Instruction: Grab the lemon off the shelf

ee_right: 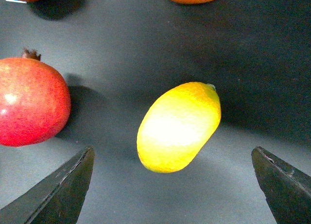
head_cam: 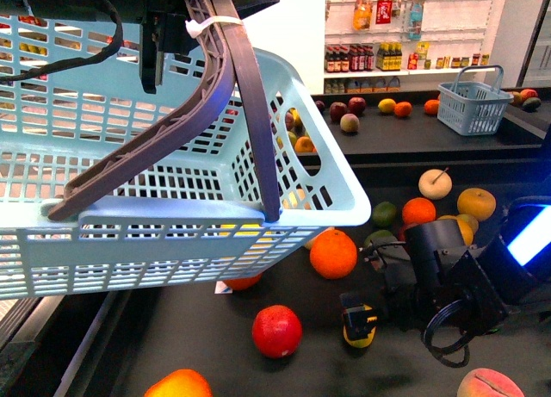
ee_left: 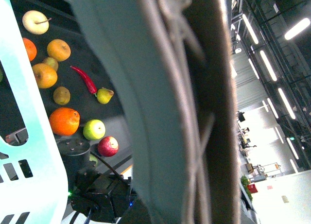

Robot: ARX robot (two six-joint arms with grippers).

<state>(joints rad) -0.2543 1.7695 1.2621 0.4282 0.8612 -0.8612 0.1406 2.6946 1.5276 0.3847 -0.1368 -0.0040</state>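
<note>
The left fingers hide behind the basket point(head_cam: 129, 139) handle; I cannot tell how they stand. The right fingers point(ee_right: 63, 190) are spread wide apart. A pomegranate point(ee_right: 29, 102) sits just ahead of one fingertip. The lemon point(ee_right: 179, 127) lies between them on the bare dark shelf point(ee_right: 121, 34), touching neither, with open room on both sides.

The lemon point(ee_right: 178, 127) lies on the shelf point(head_cam: 198, 345), right of the pomegranate point(head_cam: 276, 330).

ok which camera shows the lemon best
The right wrist view: the lemon lies whole and close inside the open right gripper. The front view shows only a sliver behind that gripper; the left wrist view shows none of it.
</note>
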